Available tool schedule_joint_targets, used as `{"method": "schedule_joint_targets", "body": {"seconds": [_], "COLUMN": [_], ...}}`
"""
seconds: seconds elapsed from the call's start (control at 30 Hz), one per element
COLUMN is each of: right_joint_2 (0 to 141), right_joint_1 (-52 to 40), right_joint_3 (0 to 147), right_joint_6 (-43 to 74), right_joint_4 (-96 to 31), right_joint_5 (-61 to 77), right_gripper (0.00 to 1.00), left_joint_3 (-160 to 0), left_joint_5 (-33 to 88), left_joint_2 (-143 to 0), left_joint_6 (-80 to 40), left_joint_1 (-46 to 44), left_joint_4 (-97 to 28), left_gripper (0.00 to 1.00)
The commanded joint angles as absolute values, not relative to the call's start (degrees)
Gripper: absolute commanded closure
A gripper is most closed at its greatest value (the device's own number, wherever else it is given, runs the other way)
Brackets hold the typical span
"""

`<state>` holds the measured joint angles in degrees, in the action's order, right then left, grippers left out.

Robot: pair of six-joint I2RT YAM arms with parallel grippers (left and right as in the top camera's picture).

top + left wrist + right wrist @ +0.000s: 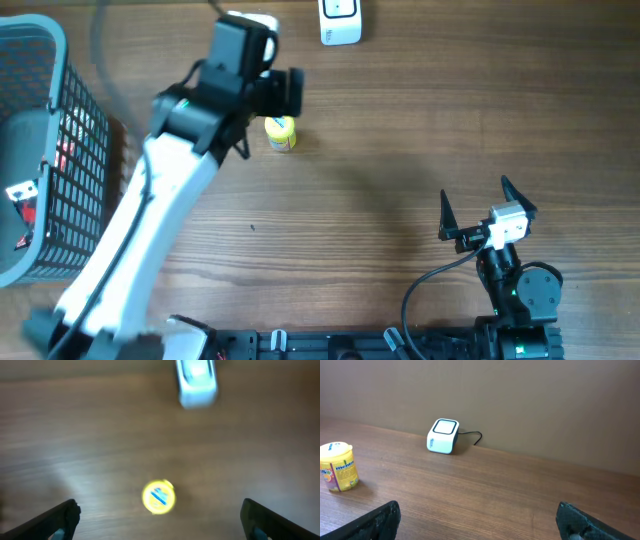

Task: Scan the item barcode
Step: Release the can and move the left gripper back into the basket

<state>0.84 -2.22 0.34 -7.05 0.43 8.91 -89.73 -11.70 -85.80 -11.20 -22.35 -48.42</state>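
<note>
Wooden table (400,150) spreading below. My left gripper (160,512) hovering over yellow Mentos tub (159,497), jaws gaping empty; my right gripper (474,190) sitting near right, jaws apart.

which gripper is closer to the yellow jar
Left. The left gripper hangs open high above the yellow jar; the right gripper sits open far across the table, near its own base.

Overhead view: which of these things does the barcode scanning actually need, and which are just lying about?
For the job:
- yellow jar, standing upright
- white scanner box, beyond the jar and apart from it

Just lying about:
- mesh basket at the left, with other goods inside
</note>
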Motion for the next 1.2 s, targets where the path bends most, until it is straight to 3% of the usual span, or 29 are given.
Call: {"method": "schedule_joint_targets", "body": {"seconds": [0.0, 0.13, 0.27, 0.4, 0.6, 0.73, 0.97, 1.17], "right_joint_2": [0.6, 0.6, 0.6, 0.6, 0.6, 0.6, 0.6, 0.6], "right_joint_1": [-2.3, -2.3, -2.3, -2.3, -2.3, -2.3, -2.3, -2.3], "right_joint_3": [0.3, 0.3, 0.3, 0.3, 0.3, 0.3, 0.3, 0.3], "right_joint_6": [-6.0, -6.0, -6.0, -6.0, -6.0, -6.0, -6.0, -6.0], "right_joint_4": [0.6, 0.6, 0.6, 0.6, 0.6, 0.6, 0.6, 0.6], "right_joint_5": [8.5, 8.5, 8.5, 8.5, 8.5, 8.5, 8.5, 8.5], "right_gripper": [0.00, 0.00, 0.00, 0.00, 0.00, 0.00, 0.00, 0.00], "left_joint_3": [-90.0, -90.0, -90.0, -90.0, -90.0, -90.0, -90.0, -90.0], "left_joint_5": [-41.3, -51.0, -56.0, -44.4, -27.0, -19.0, -12.8, -13.5], "left_joint_2": [-75.0, -66.8, -62.2, -64.7, -76.8, -88.0, -105.2, -112.0], "left_joint_6": [-32.2, -37.8, -45.7, -47.0, -58.1, -62.6, -62.5, -40.2], "left_joint_1": [-20.1, -13.1, 1.5, 23.1, 40.8, 46.0, 46.1, 46.0], "left_joint_4": [-48.2, -47.2, -47.2, -48.8, -57.2, -61.1, -58.2, -52.2], "left_gripper": [0.00, 0.00, 0.00, 0.00, 0.00, 0.00, 0.00, 0.00]}}
